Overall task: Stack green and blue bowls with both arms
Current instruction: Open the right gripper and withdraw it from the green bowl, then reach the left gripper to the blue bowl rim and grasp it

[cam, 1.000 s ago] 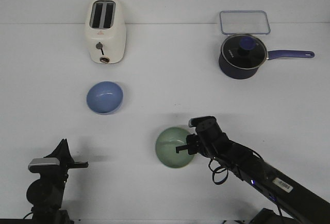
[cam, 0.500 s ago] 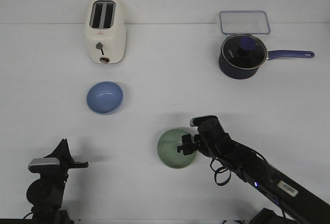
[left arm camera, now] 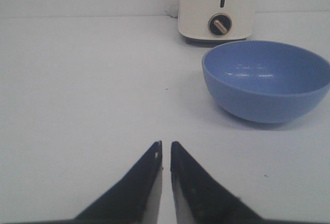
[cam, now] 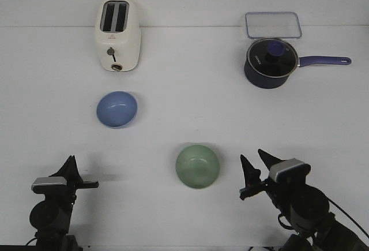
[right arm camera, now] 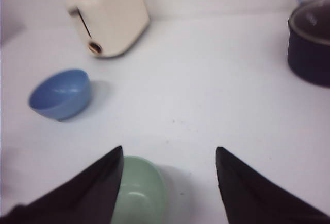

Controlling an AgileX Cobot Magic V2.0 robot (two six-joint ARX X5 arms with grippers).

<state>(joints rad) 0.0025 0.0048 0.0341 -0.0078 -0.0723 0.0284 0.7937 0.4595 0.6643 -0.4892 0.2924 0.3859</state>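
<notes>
The pale green bowl [cam: 197,165] sits upright on the white table, near the front middle. The blue bowl [cam: 117,109] sits upright farther back and to the left. My right gripper [cam: 251,156] is open and empty, pulled back to the right of the green bowl and apart from it. In the right wrist view the green bowl [right arm camera: 142,190] lies beside one finger of that gripper [right arm camera: 169,149], with the blue bowl [right arm camera: 59,92] beyond. My left gripper [cam: 70,161] is at the front left, shut and empty. In its wrist view the gripper [left arm camera: 165,142] points past the blue bowl [left arm camera: 265,80].
A cream toaster [cam: 117,34] stands at the back left. A dark navy lidded saucepan [cam: 271,62] with a long handle stands at the back right. A clear container lid [cam: 273,25] lies behind it.
My right gripper let go of the green bowl and drew back toward the front right. The bowl still sits flat. The left arm has not moved.
</notes>
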